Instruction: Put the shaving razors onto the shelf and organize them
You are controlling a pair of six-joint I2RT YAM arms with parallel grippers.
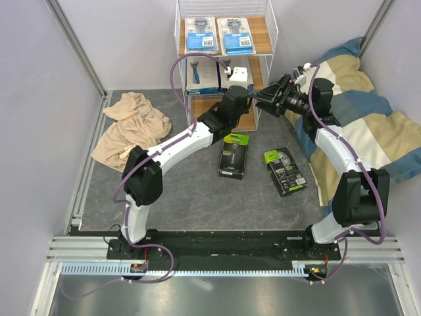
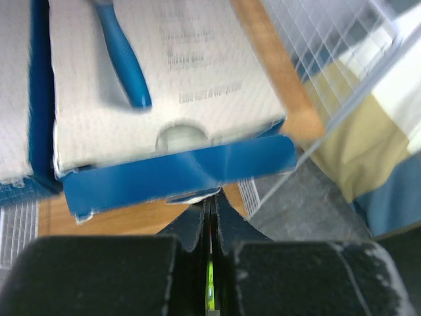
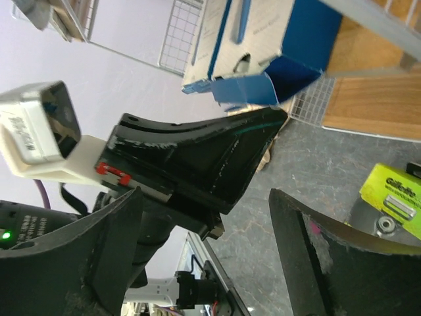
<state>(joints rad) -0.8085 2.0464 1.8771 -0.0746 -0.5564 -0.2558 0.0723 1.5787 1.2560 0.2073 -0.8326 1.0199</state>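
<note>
Surface [image 1: 184,191]: two black-and-green boxes [image 1: 234,155] [image 1: 285,171] lying unshelved.
Right hand [image 1: 263,99]: spread, hovering beside shelf [image 1: 270,27]; risking bumping left hand [image 2: 209,201].
Left hand: closed, empty, at white razor pack's blue flap [image 2: 197,168], middle board [image 2: 281,76]; flap likely tearing, pack sliding off.

Lit evenly and softly from above, with faint shadows on the surface [image 1: 191,191]. Sharp overhead; blurred close-up on the pack [image 2: 164,85].
</note>
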